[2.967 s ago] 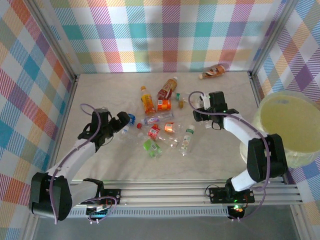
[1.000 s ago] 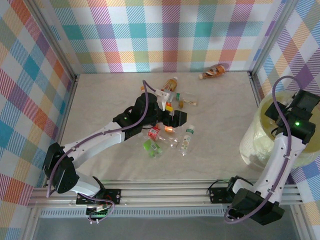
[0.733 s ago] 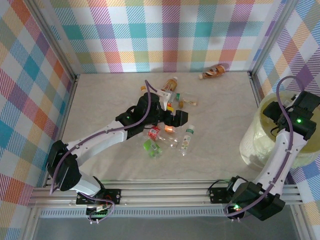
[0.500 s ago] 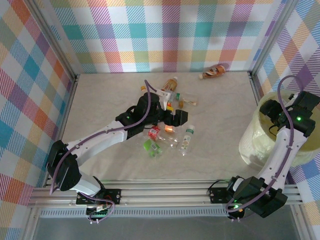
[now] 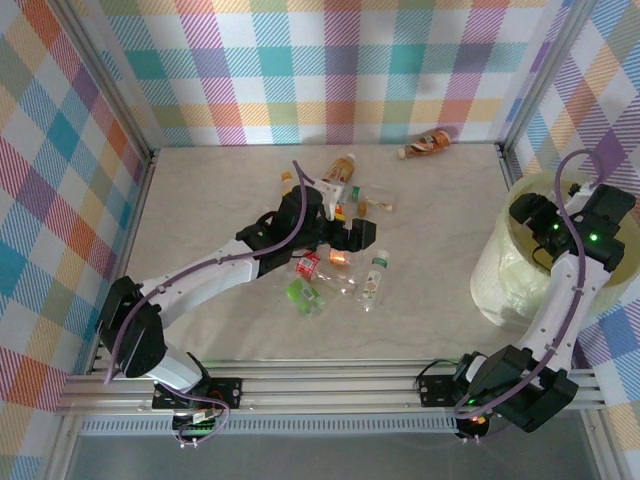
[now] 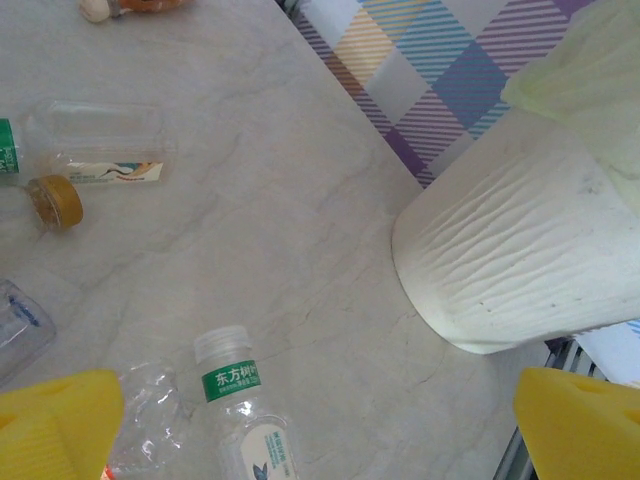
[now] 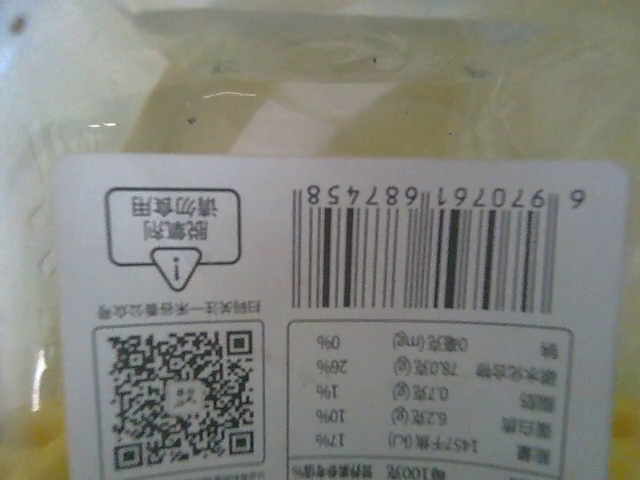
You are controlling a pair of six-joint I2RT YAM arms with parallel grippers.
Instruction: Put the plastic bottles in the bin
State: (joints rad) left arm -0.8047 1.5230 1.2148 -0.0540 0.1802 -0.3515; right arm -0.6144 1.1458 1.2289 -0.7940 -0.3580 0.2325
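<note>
Several plastic bottles lie in a loose pile mid-table, among them a clear green-labelled bottle [image 5: 374, 282] [image 6: 240, 405], a red-labelled bottle [image 5: 307, 264] and a crushed green bottle [image 5: 303, 293]. An orange bottle [image 5: 428, 143] lies alone by the back wall. My left gripper [image 5: 352, 235] [image 6: 320, 430] hangs over the pile, open wide, with nothing between its yellow pads [image 6: 55, 425]. The pale cream bin [image 5: 520, 290] [image 6: 500, 250] stands at the right edge. My right gripper [image 5: 528, 212] is over the bin's mouth. A clear bottle's white barcode label [image 7: 330, 310] sits pressed close against its camera, hiding the fingers.
A clear bottle [image 6: 90, 145] and an orange-capped bottle [image 6: 55, 200] lie behind the left gripper's reach. Plaid walls and aluminium posts close the table on three sides. Bare table runs between the pile and the bin [image 5: 440, 250].
The right arm has shifted right over the bin with its bottle, and the bin has nudged left. The left arm has crept slightly farther over the pile, still open.
</note>
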